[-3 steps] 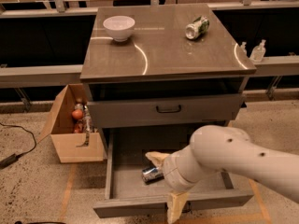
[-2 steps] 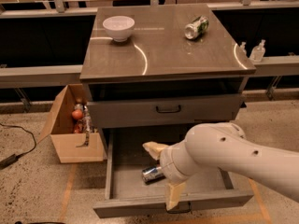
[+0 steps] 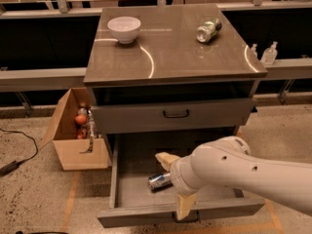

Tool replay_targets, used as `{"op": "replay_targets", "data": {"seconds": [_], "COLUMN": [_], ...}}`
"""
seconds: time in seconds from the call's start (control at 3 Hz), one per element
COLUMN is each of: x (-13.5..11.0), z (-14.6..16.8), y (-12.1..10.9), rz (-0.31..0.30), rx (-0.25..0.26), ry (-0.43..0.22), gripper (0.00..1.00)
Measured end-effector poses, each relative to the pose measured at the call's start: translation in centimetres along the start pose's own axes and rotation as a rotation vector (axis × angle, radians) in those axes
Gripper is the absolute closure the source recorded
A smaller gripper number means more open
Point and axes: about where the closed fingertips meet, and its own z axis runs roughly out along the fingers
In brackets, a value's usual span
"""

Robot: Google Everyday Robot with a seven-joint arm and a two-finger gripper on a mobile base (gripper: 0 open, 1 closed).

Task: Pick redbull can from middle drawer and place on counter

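The redbull can (image 3: 159, 181) lies on its side on the floor of the open middle drawer (image 3: 129, 169), which is pulled out at the bottom of the cabinet. My gripper (image 3: 170, 186) is low over the drawer at the can's right end. It is open, with one cream finger (image 3: 166, 159) behind the can and the other (image 3: 184, 206) in front of it near the drawer's front wall. The white arm hides the drawer's right part. The counter (image 3: 170, 48) is the glossy top of the cabinet.
A white bowl (image 3: 124, 28) and a silver can with green markings (image 3: 208, 30) sit on the counter. The upper drawer front (image 3: 175, 114) is closed. An open cardboard box (image 3: 78, 135) with items stands on the floor to the left. Two small bottles (image 3: 269, 52) stand on a ledge at the right.
The gripper has shifted slightly toward the back of the drawer, around the can's end. The can has not moved.
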Motion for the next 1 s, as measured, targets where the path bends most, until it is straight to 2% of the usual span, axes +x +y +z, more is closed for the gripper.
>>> {"op": "replay_targets", "data": {"seconds": [0.33, 0.67, 1.0], "x": [3.8, 7.6, 9.9], "z": [2.1, 3.9, 5.7], "y": [-1.3, -3.0, -4.4], "rz": [-0.028, -0.086, -0.116], "rx": [0.027, 0.037, 0.047], "ry": [0.094, 0.163, 0.177], "gripper": [0.00, 0.00, 0.00]}}
